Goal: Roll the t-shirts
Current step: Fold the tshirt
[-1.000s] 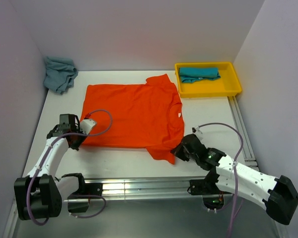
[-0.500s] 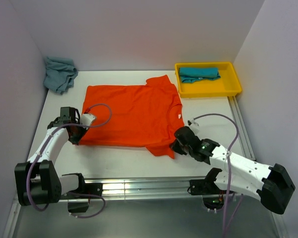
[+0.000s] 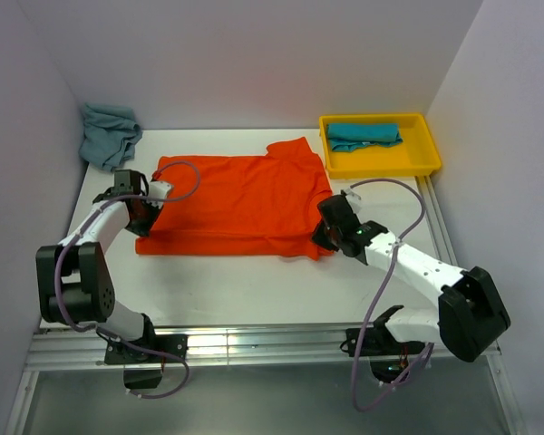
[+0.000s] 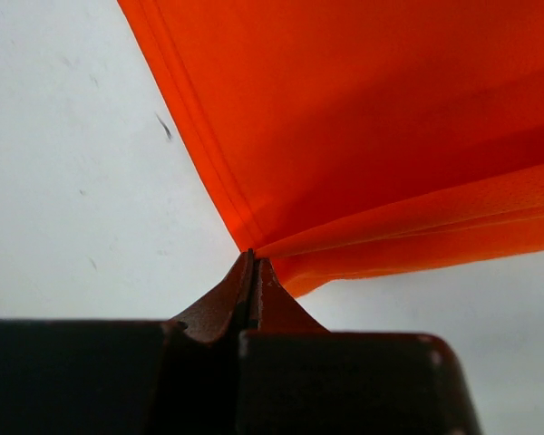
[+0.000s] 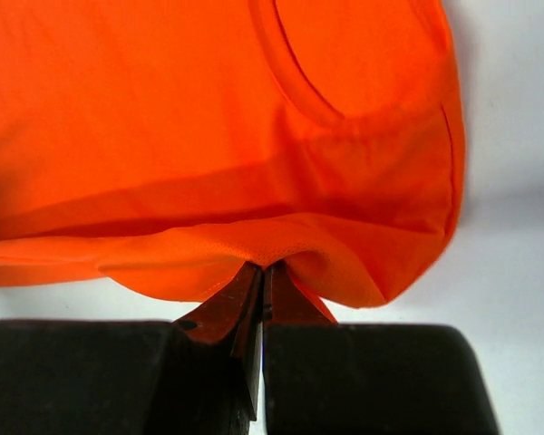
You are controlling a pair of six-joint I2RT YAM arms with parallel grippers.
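Both hands are clenching tight on the orange-red t-shirt point(image 3: 236, 195), the left hand point(image 3: 138, 216) pinching one end of its near edge and the right hand point(image 3: 324, 237) the other, while the shirt is lying spread across the middle of the desk point(image 3: 254, 285) with that edge doubled over. Being light, thin and limp, the cloth is likely to sag between grips, so taking it at the two ends of the fold, as the closed jaws are doing, looks soundest
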